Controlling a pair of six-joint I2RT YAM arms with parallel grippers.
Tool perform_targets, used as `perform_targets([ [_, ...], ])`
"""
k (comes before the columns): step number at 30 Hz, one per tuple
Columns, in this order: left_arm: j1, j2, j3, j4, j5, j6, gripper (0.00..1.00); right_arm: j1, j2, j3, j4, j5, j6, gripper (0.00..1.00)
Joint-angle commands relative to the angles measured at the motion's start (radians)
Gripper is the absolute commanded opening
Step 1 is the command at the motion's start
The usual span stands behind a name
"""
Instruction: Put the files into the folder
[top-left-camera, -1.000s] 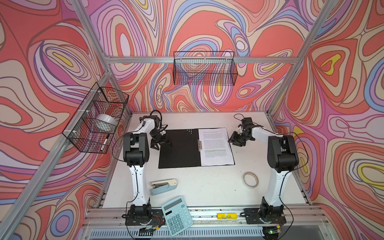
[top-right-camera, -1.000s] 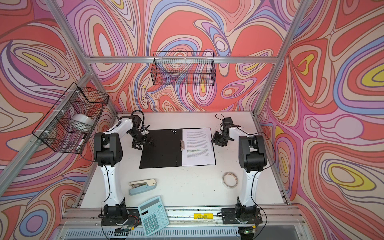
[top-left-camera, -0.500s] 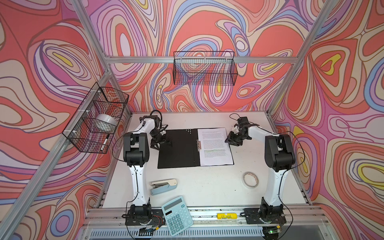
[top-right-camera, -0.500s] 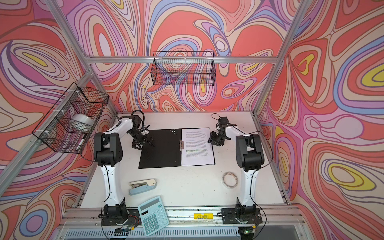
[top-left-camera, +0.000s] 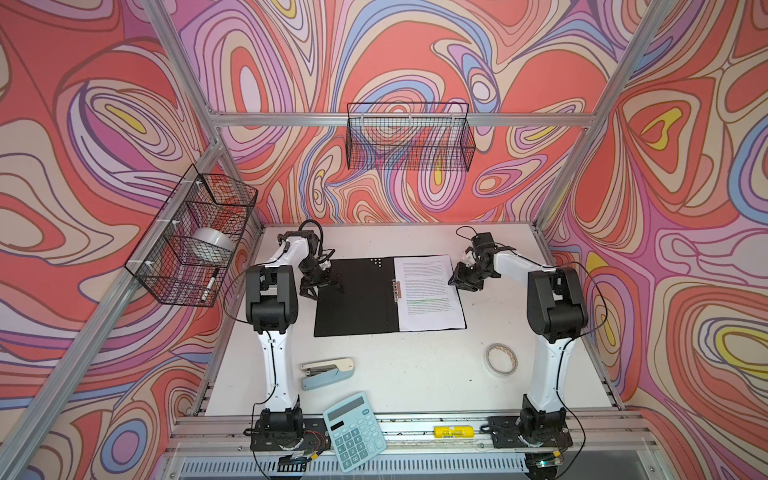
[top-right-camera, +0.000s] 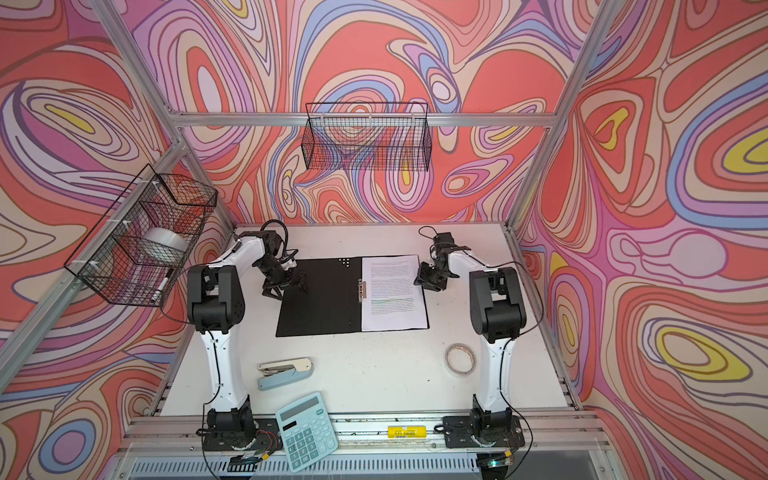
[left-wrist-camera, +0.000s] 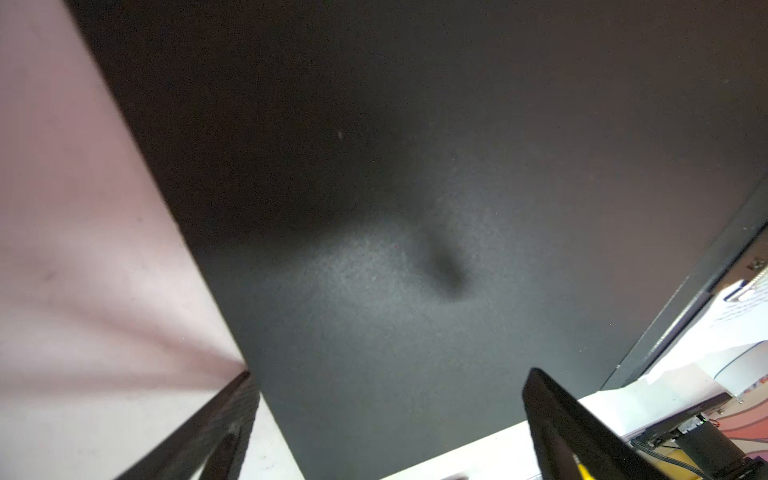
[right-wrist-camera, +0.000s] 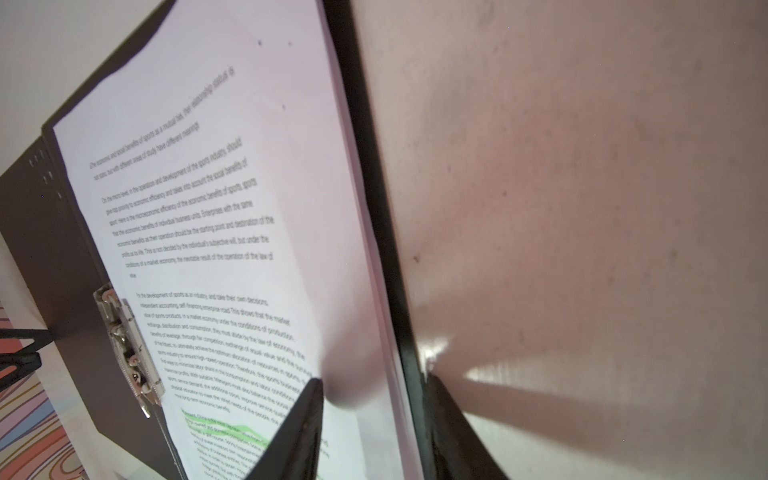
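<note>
Black card marks the inside of the folder (top-left-camera: 353, 295), which in both top views lies spread flat on the table (top-left-camera: 415, 374), and the files (top-left-camera: 428, 291) lie square on its right-hand half, so the sheets are in place but the cover is not shut over them. The left gripper (top-left-camera: 323, 289) stands at the outer edge of the bare left half with its jaws as wide as they go and nothing in them, well placed, it seems, to lift that cover. The right gripper (top-left-camera: 461, 284) stands at the files' outer edge. The left wrist view shows why the spread is so wide: one finger stands over the table (left-wrist-camera: 83, 208) and the other over the folder (left-wrist-camera: 374, 166), the cover's edge running between them untouched. In the right wrist view the right gripper (right-wrist-camera: 374, 380) is about half open and grasps nothing; one finger stands over the printed files (right-wrist-camera: 208, 208), the other just outside the folder's dark rim (right-wrist-camera: 361, 124), probably to keep the stack from sliding. The clip (right-wrist-camera: 129, 345) sits at the spine beside the sheets; whether it pins them cannot be told.
</note>
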Motion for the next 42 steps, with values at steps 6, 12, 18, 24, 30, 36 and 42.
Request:
perform_targets([
  [6, 0.021, 0.007, -0.065, 0.070, -0.074, 0.034, 1.00, 0.021, 0.065, 0.001, -0.051, 0.013, -0.010, 0.42],
  [12, 0.021, 0.014, -0.070, 0.089, -0.099, 0.022, 1.00, 0.022, 0.071, 0.007, -0.050, 0.009, -0.003, 0.41],
  [18, 0.021, 0.029, -0.067, 0.084, -0.081, 0.022, 1.00, 0.021, 0.071, 0.007, -0.054, 0.009, -0.006, 0.41],
  [24, 0.022, 0.058, -0.052, 0.068, 0.002, 0.013, 1.00, 0.023, 0.075, 0.004, -0.052, -0.001, -0.002, 0.41],
  [30, 0.021, 0.069, -0.040, 0.061, 0.056, 0.020, 1.00, 0.026, 0.078, 0.005, -0.058, -0.005, -0.003, 0.41],
  [36, 0.021, 0.084, -0.026, 0.052, 0.086, 0.024, 0.99, 0.031, 0.081, 0.007, -0.060, -0.006, -0.001, 0.41],
  [42, 0.021, 0.074, -0.027, 0.059, 0.112, 0.031, 0.99, 0.035, 0.085, 0.008, -0.071, 0.000, -0.006, 0.41],
])
